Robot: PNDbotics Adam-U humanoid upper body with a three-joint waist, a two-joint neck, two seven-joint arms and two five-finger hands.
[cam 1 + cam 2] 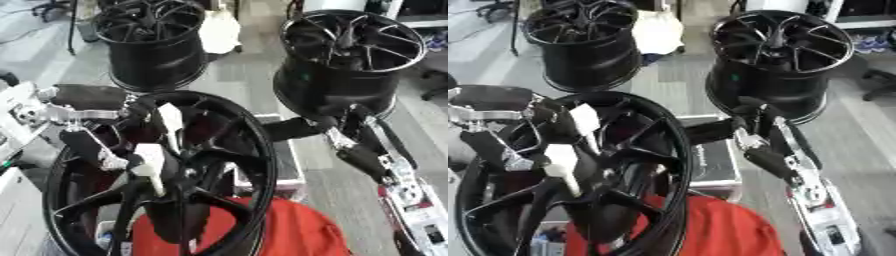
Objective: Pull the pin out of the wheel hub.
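Left eye view: left hand (144, 112) at upper-left rim of near wheel hub (249, 150), dark fingers reaching in among the spokes; can't tell if curled or straight. 2 pale pieces at its fingertips: upper (171, 120) and lower (150, 165), both long axis approx. vertical, lower ends tilted toward hub centre. Which is the pin — unclear; judged the lower, sitting near centre, at the fingertips. Left hand is nearer. Right hand (306, 127) off to the near hub's right, in front of the far right hub's lower rim; finger state not readable. Count: 3 black hubs (1 near, 2 far), 1 red cloth (297, 230) under near hub.
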